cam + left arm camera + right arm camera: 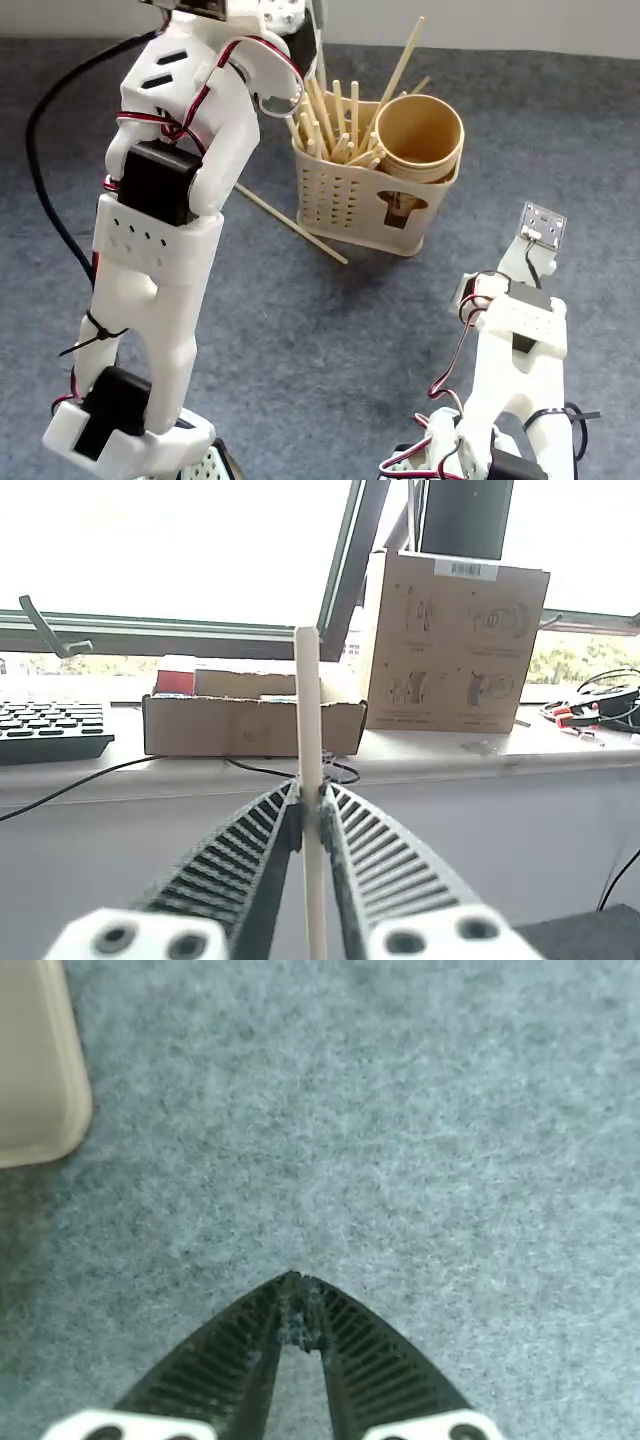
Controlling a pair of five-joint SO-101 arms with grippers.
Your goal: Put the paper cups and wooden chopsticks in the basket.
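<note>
left fingers (240, 852) clamped on chopstick (308, 712), right fingers (236, 1348) closed together

basket (350, 205): on the table (560, 130), toward 12 o'clock of the high view.
cups (425, 135): in the basket, at its 3 o'clock side.
chopsticks (335, 120): in the basket, at its 9 o'clock side.
loose chopstick (285, 220): on the table, at the basket's 8 o'clock.
left gripper (312, 798): at the basket's 10 o'clock, with the held chopstick (308, 700) between its fingers.
right gripper (297, 1295): above the table, at the basket's 5 o'clock.
</note>
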